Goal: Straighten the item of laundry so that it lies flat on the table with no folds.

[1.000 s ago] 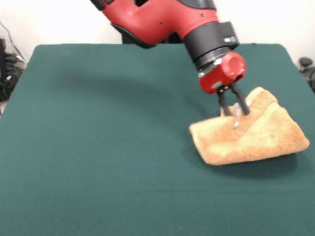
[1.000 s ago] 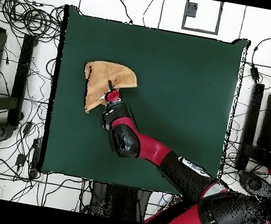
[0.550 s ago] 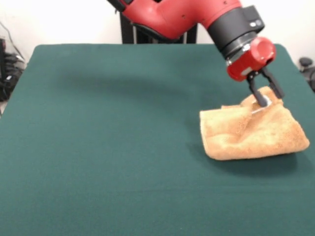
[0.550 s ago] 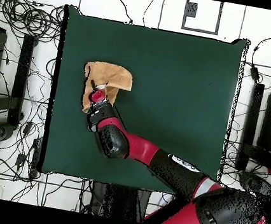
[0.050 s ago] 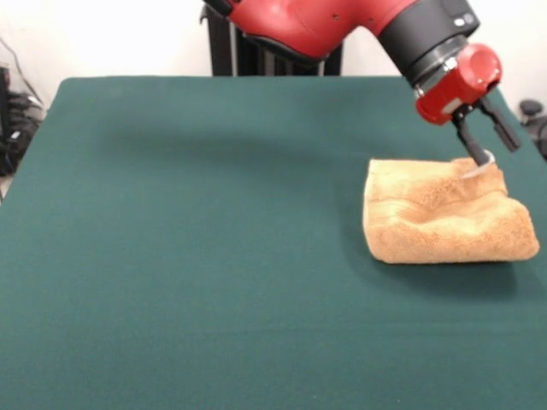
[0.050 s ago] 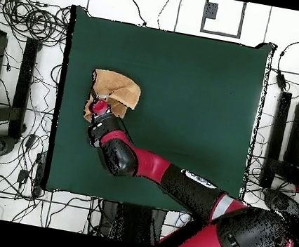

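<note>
From overhead my gripper (image 5: pixel 488 145) shows over the towel; in front its fingers pinch the towel (image 5: pixel 440 213) back edge, cloth still rumpled and folded on the table (image 5: pixel 188 256)

Pretty even, soft room light from above. The towel (image 5: pixel 440 224) drops a faint shadow on the table (image 5: pixel 188 256), the arm (image 5: pixel 342 21) a blurry one. No glare; gripper (image 5: pixel 489 147) slightly smeared.
</note>
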{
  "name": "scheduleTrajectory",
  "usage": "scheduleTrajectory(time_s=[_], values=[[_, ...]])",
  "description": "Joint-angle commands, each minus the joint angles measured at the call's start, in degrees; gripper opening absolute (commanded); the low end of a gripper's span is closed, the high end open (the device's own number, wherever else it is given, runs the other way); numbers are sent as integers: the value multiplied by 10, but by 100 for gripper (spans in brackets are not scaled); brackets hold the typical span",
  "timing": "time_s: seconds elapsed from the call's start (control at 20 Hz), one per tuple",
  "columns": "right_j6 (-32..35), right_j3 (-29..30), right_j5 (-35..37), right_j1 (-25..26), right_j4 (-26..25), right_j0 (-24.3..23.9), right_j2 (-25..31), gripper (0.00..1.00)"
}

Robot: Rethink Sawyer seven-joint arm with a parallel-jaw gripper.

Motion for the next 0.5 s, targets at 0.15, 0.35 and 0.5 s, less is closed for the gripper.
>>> scheduleTrajectory(time_s=[0.15, 0.35, 0.5], values=[[120, -12, 74, 16, 42, -4, 41, 100], [120, -3, 77, 0, 51, -6, 37, 100], [131, 12, 72, -12, 67, -7, 48, 100]])
